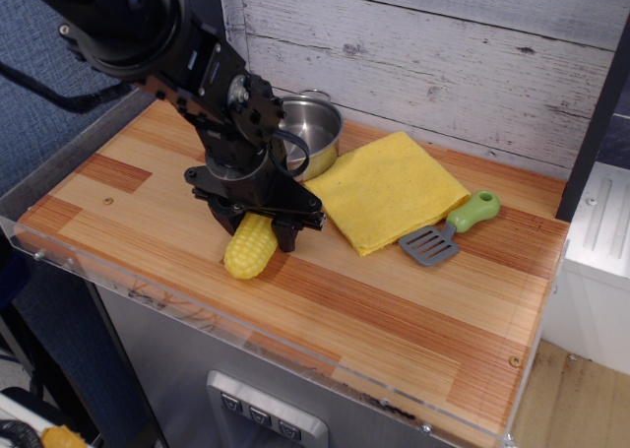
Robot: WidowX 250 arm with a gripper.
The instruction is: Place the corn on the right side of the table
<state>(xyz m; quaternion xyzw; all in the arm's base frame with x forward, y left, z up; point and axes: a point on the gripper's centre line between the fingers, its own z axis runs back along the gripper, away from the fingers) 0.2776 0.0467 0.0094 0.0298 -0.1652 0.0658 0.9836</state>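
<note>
Tool (258, 226) jaws are straddling the upper end of the corn (250, 245), apparently closing on it, though a firm grip cannot be confirmed; the cob is lying on the tabletop (394, 310) directly beneath, its free end pointing toward the front edge. Squeezing across the cob's middle and lifting clear before travelling right seems wise. Behind the tool a pot (307, 133) is standing; to its right a cloth (386, 190) and spatula (451, 229) are crowding the rear, leaving open planks nearer the front.
</note>
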